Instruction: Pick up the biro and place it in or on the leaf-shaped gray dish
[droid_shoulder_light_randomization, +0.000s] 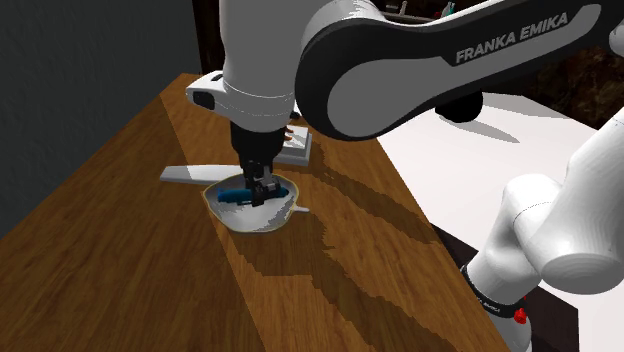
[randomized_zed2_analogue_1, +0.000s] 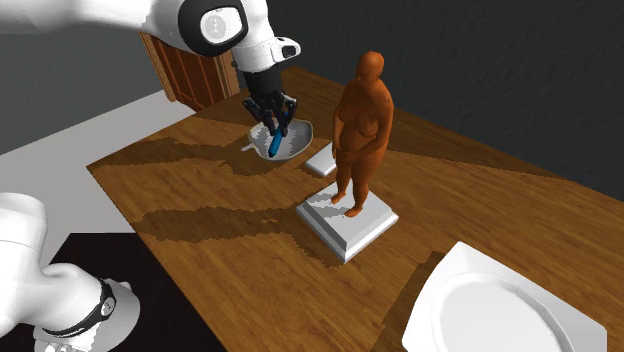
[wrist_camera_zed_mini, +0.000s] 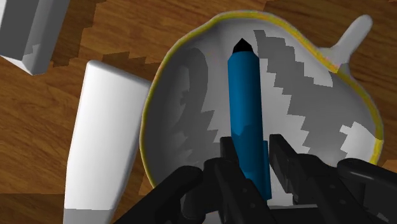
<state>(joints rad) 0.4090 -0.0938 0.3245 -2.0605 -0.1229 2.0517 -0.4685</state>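
The work surface is a brown wood-grain table (droid_shoulder_light_randomization: 120, 260). A dark wall (randomized_zed2_analogue_1: 480, 70) stands behind it and a pale floor (randomized_zed2_analogue_1: 60, 130) lies beside it.

Read from left to right in the second exterior view, the table carries:
- one leaf-shaped pale grey dish (randomized_zed2_analogue_1: 298, 140) with a yellow rim and a short stem
- one low white block (randomized_zed2_analogue_1: 322, 163)
- one orange human figurine (randomized_zed2_analogue_1: 360, 120), upright on one grey square base (randomized_zed2_analogue_1: 345, 230)
- one square white plate (randomized_zed2_analogue_1: 500, 310) at the near right corner

One long flat white slab (droid_shoulder_light_randomization: 190, 173) lies just beside the dish, on its left in the shoulder view.

The black two-finger gripper (wrist_camera_zed_mini: 253, 149) hangs over the dish. Its fingers are closed narrowly on the rear end of one blue pen (wrist_camera_zed_mini: 245, 102) with a black tip. The pen slants down inside the dish, tip toward the stem side. Whether the tip touches the dish cannot be told.

The dish sits near the table's far left corner in the second exterior view. Bare wood extends from the dish toward the near edge. The figurine stands near the dish on its right and rises about level with the gripper.
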